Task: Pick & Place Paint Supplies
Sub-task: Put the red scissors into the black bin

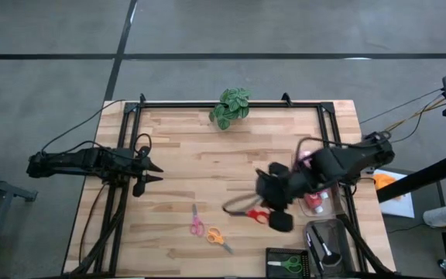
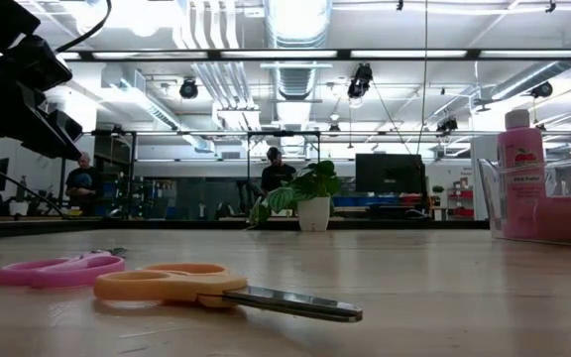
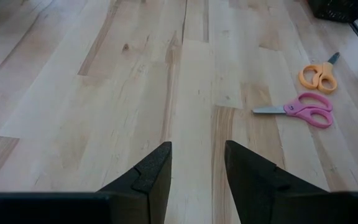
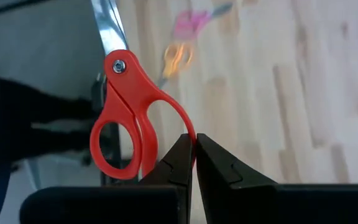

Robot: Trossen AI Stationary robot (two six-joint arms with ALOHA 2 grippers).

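The right gripper (image 4: 194, 140) is hanging above the table with its fingers pressed together, pinching one handle loop of the red scissors (image 4: 126, 106). The blades are pointing away from the fingertips, and the pair is dangling clear of the wood. This looks like a carry in mid-course, so the job is reading as partly done. Just behind that gripper, towards its own arm's base, a clear bin (image 2: 489, 198) is holding a pink squeeze bottle (image 2: 519, 169) with a white cap, which is standing upright inside it. Near it, a black tray (image 1: 273, 256) is already holding green scissors (image 1: 290, 263). The pink scissors (image 1: 197, 222) and orange scissors (image 1: 217, 236) are lying beside each other on the bare boards, ahead of the right gripper and between the two arms, so they are probably waiting their turn. That makes four pairs of scissors: one carried, one stowed and two loose. More than one bottle is showing. Some dark things are sitting in a second clear container by the tray, but I cannot tell whether they are brushes. One potted plant (image 1: 229, 107) is standing at the far edge. The left gripper (image 3: 197, 155) is waiting well apart from all this, its fingers spread with nothing between them.
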